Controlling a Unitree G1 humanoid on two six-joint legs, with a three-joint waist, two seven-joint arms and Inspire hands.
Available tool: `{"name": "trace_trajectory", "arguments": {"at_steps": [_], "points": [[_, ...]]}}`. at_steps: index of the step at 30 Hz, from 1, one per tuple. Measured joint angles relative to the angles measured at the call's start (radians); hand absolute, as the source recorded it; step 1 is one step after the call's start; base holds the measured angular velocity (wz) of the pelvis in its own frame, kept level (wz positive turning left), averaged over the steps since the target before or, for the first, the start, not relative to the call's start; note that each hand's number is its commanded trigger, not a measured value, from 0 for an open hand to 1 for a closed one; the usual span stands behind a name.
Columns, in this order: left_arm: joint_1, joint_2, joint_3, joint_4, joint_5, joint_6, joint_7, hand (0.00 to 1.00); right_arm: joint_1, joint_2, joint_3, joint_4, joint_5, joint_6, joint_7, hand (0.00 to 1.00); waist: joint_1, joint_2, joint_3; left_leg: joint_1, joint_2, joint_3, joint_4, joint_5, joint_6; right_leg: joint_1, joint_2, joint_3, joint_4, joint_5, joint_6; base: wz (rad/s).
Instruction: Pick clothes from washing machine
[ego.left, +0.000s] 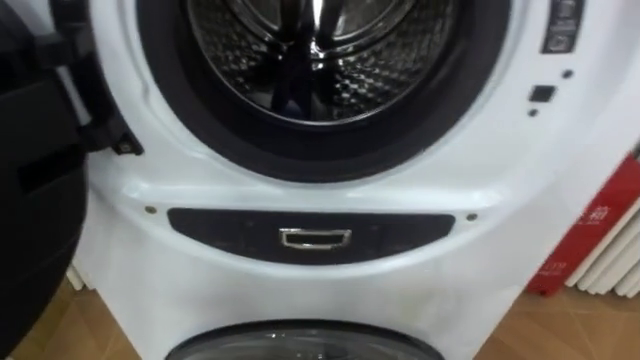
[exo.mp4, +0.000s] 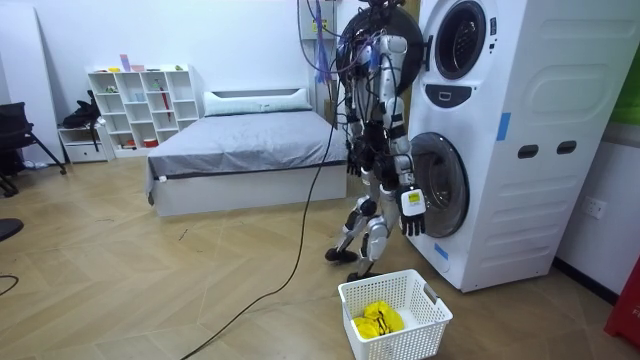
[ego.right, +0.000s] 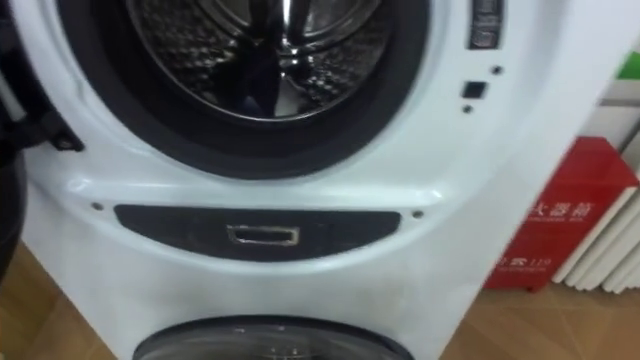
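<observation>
I stand close in front of a white stacked washing machine (exo.mp4: 500, 140). Its upper drum (ego.left: 312, 52) is open, and the part I see is bare shiny metal inside a dark rubber ring. The dark round door (ego.left: 38, 190) hangs open at my left. On the floor to my right stands a white laundry basket (exo.mp4: 432, 304) with a yellow garment (exo.mp4: 378, 320) in it. My right hand (exo.mp4: 412, 218) hangs at my side next to the lower machine's door (exo.mp4: 445, 185), fingers relaxed, holding nothing.
A dark panel with a metal pull (ego.left: 315, 238) sits below the drum, above the lower door's rim (ego.left: 300, 338). A red box (ego.left: 598, 228) and a white radiator (ego.left: 622, 262) stand to my right. A bed (exo.mp4: 240, 150) and a white shelf (exo.mp4: 140, 105) lie behind.
</observation>
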Motion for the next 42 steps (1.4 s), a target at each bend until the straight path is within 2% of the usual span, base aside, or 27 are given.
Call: {"name": "trace_trajectory", "arguments": {"at_steps": [1,3,5,7,8,10,12,14,16,17,18,19,20,22,24,25,26,27,28,31,32,33,34,38,40,41,42], "points": [[-0.001,-0.001,0.001,-0.002,0.001,0.001,-0.001,0.00,0.002,-0.006,0.001,-0.003,-0.010,-0.004,-0.006,0.00,-0.007,0.011,-0.0058,0.022,0.008,0.000,0.081,0.008,-0.009,0.002,0.006,-0.001,0.012,-0.005,-0.006,-0.07],[-0.027,-0.001,0.000,-0.014,0.000,-0.005,-0.001,0.00,0.010,-0.019,0.001,0.002,-0.011,-0.006,-0.013,0.00,-0.033,0.014,-0.0028,0.086,0.008,-0.002,0.093,0.013,-0.024,-0.006,0.009,-0.015,0.027,-0.007,-0.009,0.24],[-0.061,-0.003,-0.005,-0.016,-0.004,-0.019,-0.001,0.00,0.015,-0.033,-0.005,0.010,-0.038,-0.014,-0.025,0.00,-0.054,0.028,0.0022,0.163,0.004,-0.012,0.026,0.006,-0.035,-0.027,0.011,-0.038,0.037,-0.006,-0.010,0.34],[-0.104,-0.001,-0.036,-0.033,-0.003,-0.037,-0.001,0.00,0.023,-0.040,-0.039,0.015,-0.077,-0.024,-0.027,0.00,-0.071,0.048,0.0009,0.264,-0.015,-0.047,-0.166,-0.025,-0.069,-0.083,0.011,-0.059,0.079,-0.006,-0.010,0.25],[-0.118,-0.001,-0.042,-0.038,-0.002,-0.042,-0.001,0.00,0.023,-0.040,-0.042,0.019,-0.082,-0.025,-0.026,0.00,-0.081,0.052,0.0010,0.288,-0.012,-0.051,-0.231,-0.032,-0.072,-0.100,0.011,-0.070,0.089,-0.006,-0.010,0.26],[-0.154,-0.002,-0.061,-0.043,-0.002,-0.054,-0.003,0.00,0.015,-0.036,-0.050,0.038,-0.090,-0.026,-0.017,0.00,-0.089,0.064,-0.0021,0.356,-0.008,-0.048,-0.441,-0.081,-0.066,-0.183,0.004,-0.082,0.151,-0.003,-0.009,0.12],[-0.171,-0.004,-0.062,-0.043,-0.003,-0.064,-0.016,0.00,0.015,-0.031,-0.056,0.042,-0.090,-0.027,-0.004,0.00,-0.091,0.061,0.0001,0.383,-0.010,-0.040,-0.565,-0.103,-0.056,-0.222,-0.003,-0.083,0.167,0.017,-0.003,-0.02],[-0.173,-0.003,-0.071,-0.035,-0.011,-0.072,-0.019,0.00,0.016,-0.027,-0.056,0.048,-0.090,-0.020,-0.002,0.00,-0.102,0.058,-0.0001,0.394,-0.022,-0.037,-0.645,-0.110,-0.033,-0.247,-0.006,-0.082,0.159,0.059,0.007,0.00],[-0.170,-0.002,-0.072,-0.009,-0.027,-0.078,-0.020,0.00,0.017,-0.024,-0.055,0.048,-0.081,-0.012,-0.002,0.00,-0.110,0.049,0.0020,0.380,-0.056,0.001,-0.691,-0.085,0.017,-0.249,-0.020,-0.065,0.090,0.156,0.027,-0.10],[-0.168,-0.002,-0.072,0.001,-0.039,-0.078,-0.020,0.00,0.018,-0.023,-0.056,0.042,-0.078,-0.007,-0.002,0.00,-0.111,0.042,-0.0003,0.367,-0.064,0.012,-0.691,-0.080,0.027,-0.248,-0.025,-0.058,0.061,0.187,0.035,-0.06],[-0.172,-0.001,-0.075,0.024,-0.070,-0.077,-0.021,0.00,0.014,-0.022,-0.060,0.032,-0.071,0.001,-0.004,0.00,-0.118,0.047,0.0037,0.341,-0.074,0.039,-0.691,-0.072,0.050,-0.251,-0.038,-0.036,0.034,0.229,0.060,0.38],[-0.174,-0.001,-0.079,0.043,-0.088,-0.078,-0.024,0.00,0.032,-0.019,-0.084,0.032,-0.064,0.014,-0.005,0.00,-0.127,0.044,0.0035,0.322,-0.076,0.111,-0.688,-0.075,0.069,-0.257,-0.073,-0.032,0.128,0.170,0.104,0.60],[-0.168,0.000,-0.079,0.045,-0.090,-0.080,-0.024,0.00,0.042,-0.015,-0.098,0.032,-0.061,0.025,-0.005,0.00,-0.125,0.036,-0.0004,0.315,-0.081,0.137,-0.685,-0.069,0.074,-0.259,-0.100,-0.026,0.208,0.127,0.116,0.70],[-0.119,0.001,-0.069,0.042,-0.124,-0.079,-0.019,0.00,0.063,-0.025,-0.131,0.030,-0.018,0.039,-0.017,0.00,-0.103,0.032,-0.0005,0.313,-0.085,0.199,-0.688,-0.049,0.080,-0.218,-0.166,-0.012,0.405,0.018,0.152,0.29],[-0.090,0.003,-0.038,0.042,-0.182,-0.073,-0.009,0.00,0.060,-0.028,-0.133,0.030,-0.002,0.035,-0.034,0.00,-0.075,0.033,-0.0029,0.310,-0.095,0.225,-0.689,-0.039,0.084,-0.139,-0.193,0.010,0.400,-0.024,0.175,-0.29],[-0.073,0.001,0.010,0.042,-0.212,-0.073,0.003,0.00,0.060,-0.027,-0.134,0.031,-0.001,0.019,-0.037,0.00,-0.059,0.030,-0.0037,0.308,-0.101,0.242,-0.689,-0.035,0.083,-0.075,-0.215,0.012,0.346,-0.034,0.183,-0.54],[-0.067,0.002,0.033,0.042,-0.225,-0.073,0.009,0.00,0.060,-0.026,-0.135,0.029,0.002,0.008,-0.037,0.00,-0.050,0.024,-0.0071,0.306,-0.103,0.253,-0.689,-0.034,0.081,-0.044,-0.222,0.011,0.308,-0.031,0.189,-0.65],[-0.057,0.006,0.067,0.042,-0.253,-0.073,0.025,0.00,0.061,-0.023,-0.133,0.027,0.016,-0.007,-0.037,0.00,-0.032,0.013,-0.0158,0.298,-0.111,0.269,-0.689,-0.031,0.073,0.014,-0.225,0.017,0.209,-0.040,0.205,-0.59],[-0.056,0.008,0.097,0.029,-0.289,-0.072,0.041,0.00,0.063,-0.024,-0.134,0.021,0.034,-0.015,-0.037,0.00,-0.027,0.005,-0.0191,0.293,-0.111,0.272,-0.683,-0.027,0.066,0.048,-0.210,0.019,0.108,-0.042,0.208,-0.47],[-0.063,0.017,0.162,-0.022,-0.319,-0.078,0.066,0.00,0.073,-0.029,-0.137,0.007,0.035,-0.027,-0.026,0.00,-0.025,0.002,-0.0225,0.282,-0.103,0.265,-0.665,-0.015,0.049,0.092,-0.187,0.042,-0.015,-0.032,0.211,-0.29],[-0.071,0.019,0.190,-0.022,-0.330,-0.078,0.070,0.00,0.073,-0.032,-0.139,0.006,0.035,-0.027,-0.018,0.00,-0.025,0.001,-0.0208,0.283,-0.098,0.260,-0.662,-0.014,0.046,0.097,-0.180,0.045,-0.026,-0.023,0.206,-0.34],[-0.084,0.024,0.240,-0.033,-0.346,-0.077,0.078,0.00,0.067,-0.034,-0.156,0.001,0.032,-0.028,-0.003,0.00,-0.023,0.016,-0.0203,0.284,-0.092,0.246,-0.658,-0.010,0.040,0.105,-0.166,0.049,-0.047,-0.010,0.197,-0.21],[-0.093,0.035,0.263,-0.069,-0.378,-0.078,0.095,0.00,0.069,-0.039,-0.170,-0.001,0.031,-0.033,0.006,0.00,-0.028,0.018,-0.0212,0.283,-0.088,0.207,-0.660,-0.008,0.036,0.113,-0.157,0.048,-0.060,-0.005,0.190,-0.13],[-0.131,0.080,0.329,-0.186,-0.468,-0.083,0.116,0.00,0.075,-0.053,-0.248,-0.004,0.025,-0.036,0.020,0.00,-0.026,0.027,-0.0206,0.281,-0.077,0.190,-0.660,-0.001,0.025,0.114,-0.144,0.041,-0.061,-0.002,0.181,0.00],[-0.173,0.146,0.368,-0.245,-0.525,-0.083,0.138,0.00,0.069,-0.070,-0.296,-0.007,0.030,-0.036,0.028,0.00,-0.021,0.037,-0.0207,0.274,-0.072,0.178,-0.662,0.001,0.021,0.107,-0.137,0.039,-0.061,0.001,0.175,0.04],[-0.184,0.167,0.378,-0.258,-0.528,-0.083,0.145,0.00,0.068,-0.076,-0.296,-0.010,0.030,-0.036,0.028,0.00,-0.020,0.042,-0.0209,0.271,-0.071,0.174,-0.661,0.001,0.021,0.107,-0.136,0.034,-0.061,0.001,0.174,0.09],[-0.200,0.204,0.387,-0.292,-0.528,-0.082,0.162,0.00,0.074,-0.081,-0.304,-0.023,0.032,-0.036,0.027,0.00,-0.019,0.049,-0.0208,0.264,-0.071,0.165,-0.661,0.002,0.020,0.105,-0.135,0.030,-0.061,0.002,0.173,0.13]]}}
